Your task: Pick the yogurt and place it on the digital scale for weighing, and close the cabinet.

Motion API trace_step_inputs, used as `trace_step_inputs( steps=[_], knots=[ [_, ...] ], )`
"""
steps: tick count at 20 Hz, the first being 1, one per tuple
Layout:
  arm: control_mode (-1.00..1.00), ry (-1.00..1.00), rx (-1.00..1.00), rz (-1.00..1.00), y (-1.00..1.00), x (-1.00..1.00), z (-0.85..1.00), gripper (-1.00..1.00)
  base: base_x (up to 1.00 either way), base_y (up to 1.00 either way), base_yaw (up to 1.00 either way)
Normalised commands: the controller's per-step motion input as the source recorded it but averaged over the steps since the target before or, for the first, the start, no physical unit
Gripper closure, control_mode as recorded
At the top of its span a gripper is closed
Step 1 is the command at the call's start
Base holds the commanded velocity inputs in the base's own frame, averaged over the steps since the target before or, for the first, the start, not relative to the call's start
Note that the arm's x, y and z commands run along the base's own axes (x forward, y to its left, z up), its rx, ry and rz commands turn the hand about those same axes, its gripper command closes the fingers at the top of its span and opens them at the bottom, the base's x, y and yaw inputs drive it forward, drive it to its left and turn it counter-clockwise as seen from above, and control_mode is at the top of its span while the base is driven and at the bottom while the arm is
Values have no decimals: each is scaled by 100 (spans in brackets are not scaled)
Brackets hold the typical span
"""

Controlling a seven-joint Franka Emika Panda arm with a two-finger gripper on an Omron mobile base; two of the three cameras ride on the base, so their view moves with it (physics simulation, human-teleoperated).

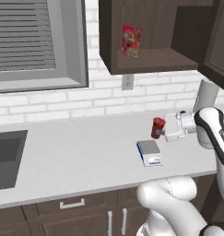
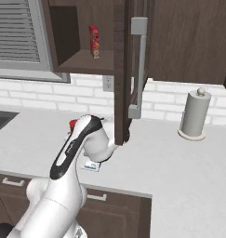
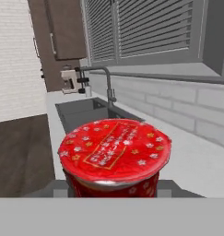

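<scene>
Left base view: the gripper [image 1: 162,131] reaches leftward, held sideways above the grey counter [image 1: 85,152], closed on the yogurt [image 1: 157,127] — the cup hangs in the air just above and behind the digital scale [image 1: 149,152], not touching it. The scale sits near the counter's front edge with bare counter to its left as far as the sink [image 1: 7,156]. Overhead, the cabinet [image 1: 150,32] stands open, a flat red box [image 1: 131,40] upright on its shelf. Right base view: the arm hides most of the cup; a sliver of red shows at its shoulder. The cabinet door [image 2: 126,69] juts toward the camera, edge-on, beside the arm. A paper towel roll [image 2: 195,114] stands well right. Hand view: the yogurt's starred red lid fills the foreground between the fingers; faucet [image 3: 102,80] and window blinds [image 3: 145,27] lie beyond.
</scene>
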Motion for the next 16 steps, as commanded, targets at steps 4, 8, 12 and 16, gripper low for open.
trace_step_inputs(
  steps=[4, 8, 12, 16],
  knots=[
    [-100, 0, -1, 6, -19, 24, -42, 100, 0, 0, 0],
    [-100, 0, -2, 4, -28, 15, -44, 100, 0, 0, 0],
    [-100, 0, -2, 2, -21, 6, -33, 100, 0, 0, 0],
    [-100, -1, -1, 0, 0, 36, -31, 100, 0, 0, 0]
  ],
)
